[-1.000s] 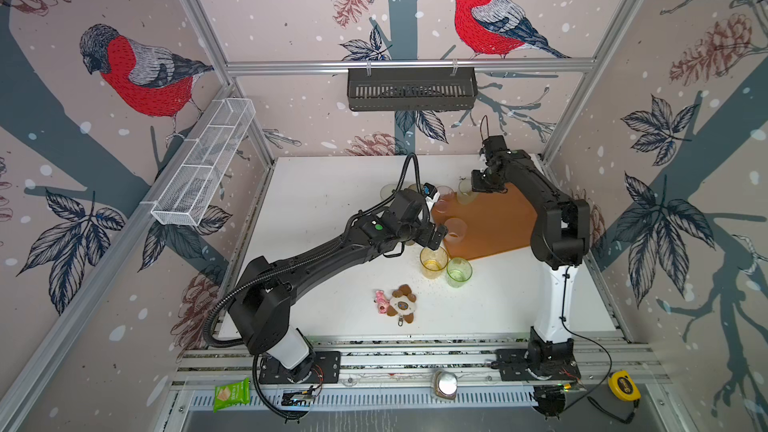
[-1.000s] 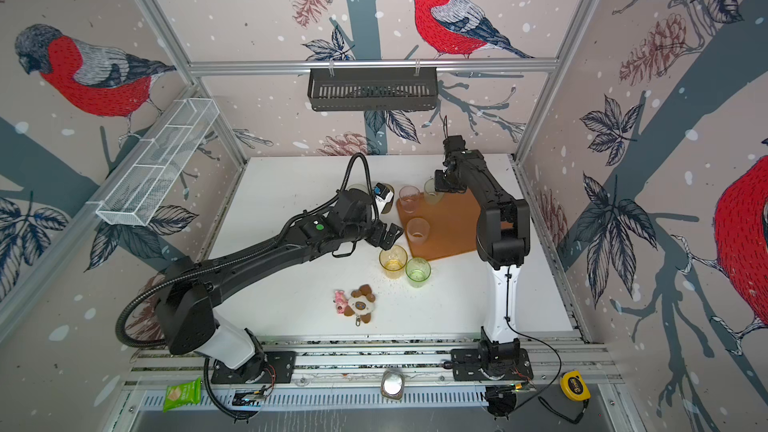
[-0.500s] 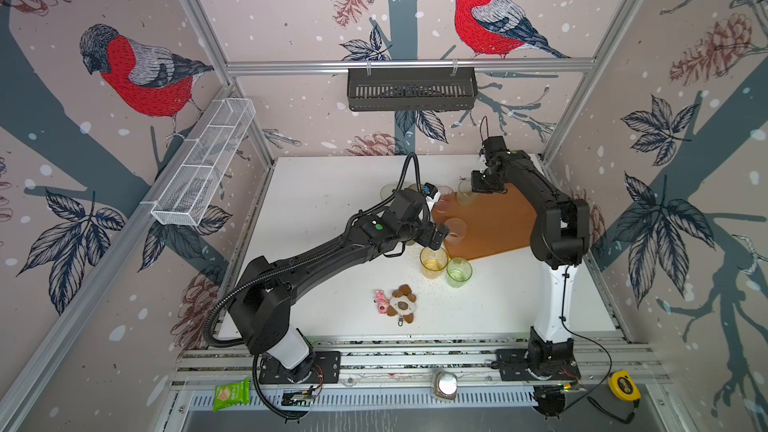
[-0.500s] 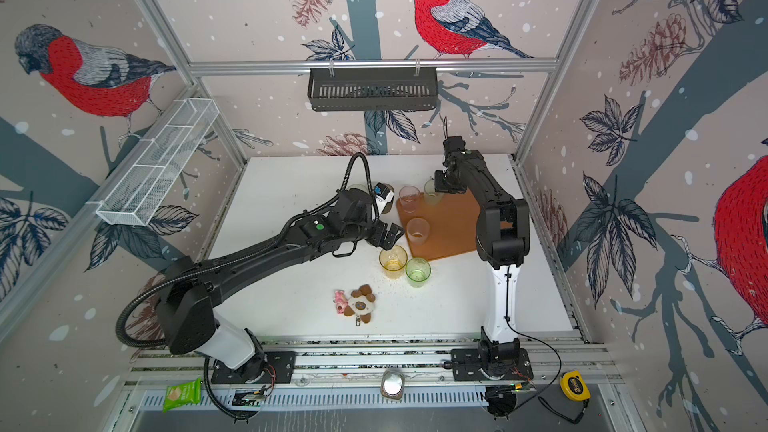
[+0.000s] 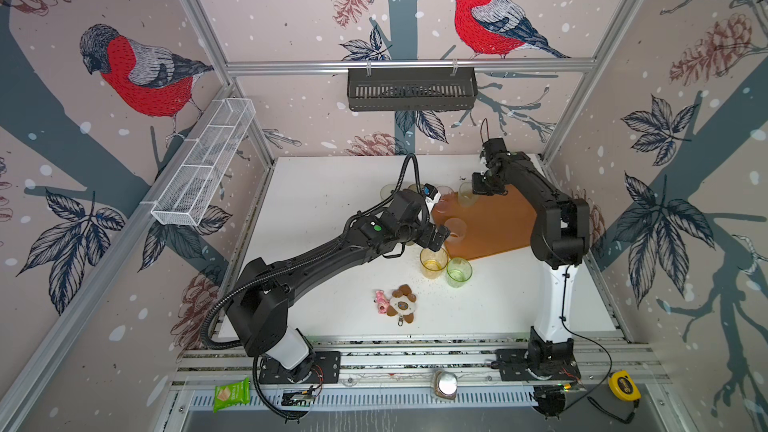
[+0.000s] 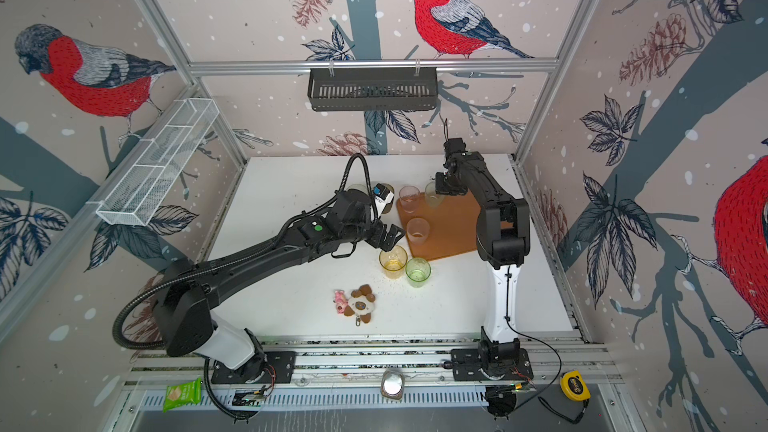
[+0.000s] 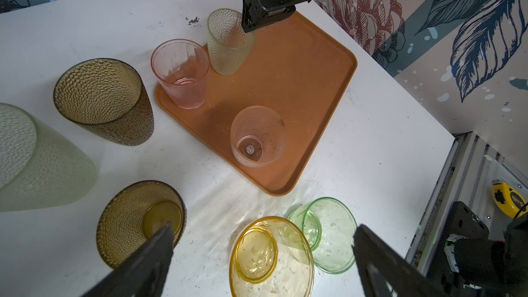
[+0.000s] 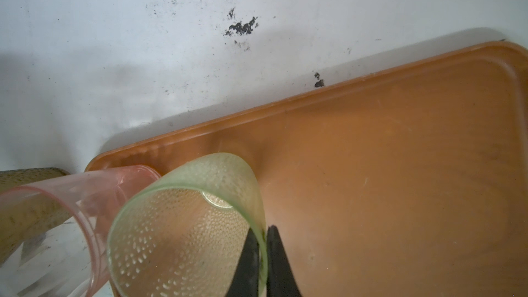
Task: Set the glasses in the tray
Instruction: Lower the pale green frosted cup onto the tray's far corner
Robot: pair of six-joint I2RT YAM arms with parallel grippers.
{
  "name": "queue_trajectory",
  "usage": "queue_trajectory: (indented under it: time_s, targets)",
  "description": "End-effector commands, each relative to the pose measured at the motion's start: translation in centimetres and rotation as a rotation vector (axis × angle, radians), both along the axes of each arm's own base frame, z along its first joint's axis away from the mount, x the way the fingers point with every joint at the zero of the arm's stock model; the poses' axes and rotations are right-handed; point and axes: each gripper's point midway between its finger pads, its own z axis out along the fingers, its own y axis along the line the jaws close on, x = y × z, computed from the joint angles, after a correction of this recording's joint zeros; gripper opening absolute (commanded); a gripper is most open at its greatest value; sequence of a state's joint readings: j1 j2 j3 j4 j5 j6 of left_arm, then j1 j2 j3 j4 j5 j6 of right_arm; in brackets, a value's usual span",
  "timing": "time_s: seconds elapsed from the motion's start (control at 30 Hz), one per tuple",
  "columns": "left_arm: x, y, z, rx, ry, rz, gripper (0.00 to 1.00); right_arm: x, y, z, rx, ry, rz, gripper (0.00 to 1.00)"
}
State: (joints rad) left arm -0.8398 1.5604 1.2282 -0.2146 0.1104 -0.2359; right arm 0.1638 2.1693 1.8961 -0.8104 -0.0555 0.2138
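Over the far corner of the orange tray (image 7: 300, 75), the right gripper (image 8: 261, 231) pinches the rim of the pale green dimpled tumbler (image 7: 228, 42) beside the pink tumbler (image 7: 180, 72). Letting go looks next. The left gripper (image 7: 264, 228) hangs wide open above the yellow tumbler (image 7: 271, 255) on the table (image 7: 85, 24). Whether the green base sits flat is unclear.

Our four views: two high, two wrist-mounted.
In both top views we look steeply down from the front over the whole table (image 5: 332, 184), far off; our left wrist view overlooks the tray (image 7: 300, 81) from higher up, our right sits close at its corner; both share the pale green glass (image 8: 183, 232).
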Motion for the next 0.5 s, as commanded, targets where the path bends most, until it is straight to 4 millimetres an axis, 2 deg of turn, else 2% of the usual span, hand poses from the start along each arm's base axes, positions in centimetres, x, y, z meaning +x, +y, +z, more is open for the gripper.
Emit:
queue_trajectory:
  time_s: [0.0,0.47]
  targets:
    - [0.04,-0.39,1.06,-0.043,-0.017,-0.011,0.98,0.0,0.0,0.01,0.005,-0.002,-0.01,0.04]
    - [-0.19,-0.25,1.21,-0.057,-0.007,-0.007,0.98,-0.08,-0.29,-0.44,0.01,-0.002,-0.022,0.07]
